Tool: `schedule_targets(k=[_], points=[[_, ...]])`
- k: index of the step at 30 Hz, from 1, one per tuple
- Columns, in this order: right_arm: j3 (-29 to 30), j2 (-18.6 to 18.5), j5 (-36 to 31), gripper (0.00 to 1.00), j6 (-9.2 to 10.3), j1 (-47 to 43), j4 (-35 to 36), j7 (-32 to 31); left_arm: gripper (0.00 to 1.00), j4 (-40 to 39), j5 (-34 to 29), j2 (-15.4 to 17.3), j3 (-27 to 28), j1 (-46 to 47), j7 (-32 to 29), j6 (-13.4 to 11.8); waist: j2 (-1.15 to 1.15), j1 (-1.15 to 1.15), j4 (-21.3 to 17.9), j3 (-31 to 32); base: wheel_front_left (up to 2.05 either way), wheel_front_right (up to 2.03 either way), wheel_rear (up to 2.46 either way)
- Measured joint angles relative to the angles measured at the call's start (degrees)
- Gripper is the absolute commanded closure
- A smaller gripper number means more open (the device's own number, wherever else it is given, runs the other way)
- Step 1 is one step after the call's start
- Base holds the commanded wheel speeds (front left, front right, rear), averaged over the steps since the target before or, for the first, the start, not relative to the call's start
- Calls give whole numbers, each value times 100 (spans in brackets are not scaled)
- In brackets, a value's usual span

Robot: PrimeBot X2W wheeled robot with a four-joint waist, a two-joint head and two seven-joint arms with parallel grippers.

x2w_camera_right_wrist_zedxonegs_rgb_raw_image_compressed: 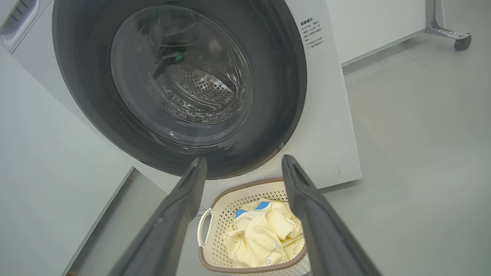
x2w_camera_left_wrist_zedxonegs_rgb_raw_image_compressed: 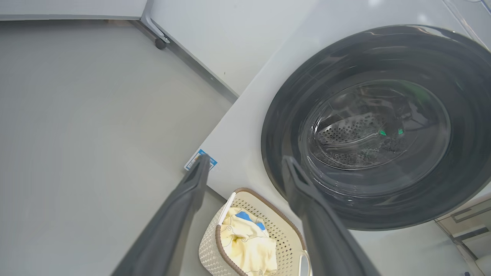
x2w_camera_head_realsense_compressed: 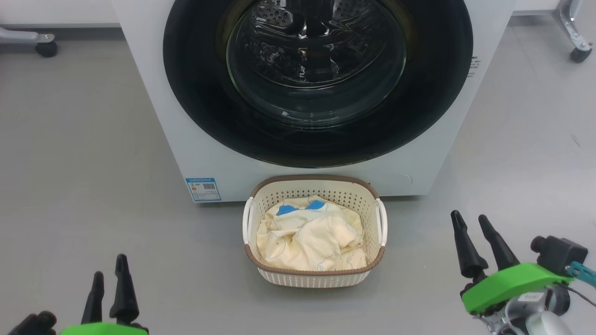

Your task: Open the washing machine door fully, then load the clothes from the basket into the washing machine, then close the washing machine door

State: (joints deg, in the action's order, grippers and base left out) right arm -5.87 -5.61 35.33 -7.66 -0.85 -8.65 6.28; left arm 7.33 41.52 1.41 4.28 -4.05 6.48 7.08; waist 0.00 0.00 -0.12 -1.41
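No step looks done: the round black-rimmed glass washing machine door [x2w_camera_head_realsense_compressed: 316, 79] is shut, pale yellow fabric clothes [x2w_camera_head_realsense_compressed: 309, 237] fill the cream perforated plastic basket [x2w_camera_head_realsense_compressed: 316, 279], and the left gripper [x2w_camera_head_realsense_compressed: 110, 265] and right gripper [x2w_camera_head_realsense_compressed: 468, 216] stand spread and empty.

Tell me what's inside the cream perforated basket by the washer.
Crumpled pale yellow fabric with blue patches fills the cream perforated plastic basket; anything beneath it, including the base, is covered.

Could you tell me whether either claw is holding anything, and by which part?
Nothing is held: the left claw and right claw are open and empty; the clothes lie in the basket.
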Motion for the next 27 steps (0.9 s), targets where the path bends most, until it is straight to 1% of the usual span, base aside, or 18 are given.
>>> schedule_targets(k=[15,27], points=[[-185,-115,-1083,0,0,0,163,235,0,-164,-966,11,7,-98,260,1,0,0,-24,-30,0,0,0],[-283,-131,-1942,0,0,0,289,461,0,-323,-1807,64,-52,-140,442,2,0,0,-28,-73,0,0,0]])
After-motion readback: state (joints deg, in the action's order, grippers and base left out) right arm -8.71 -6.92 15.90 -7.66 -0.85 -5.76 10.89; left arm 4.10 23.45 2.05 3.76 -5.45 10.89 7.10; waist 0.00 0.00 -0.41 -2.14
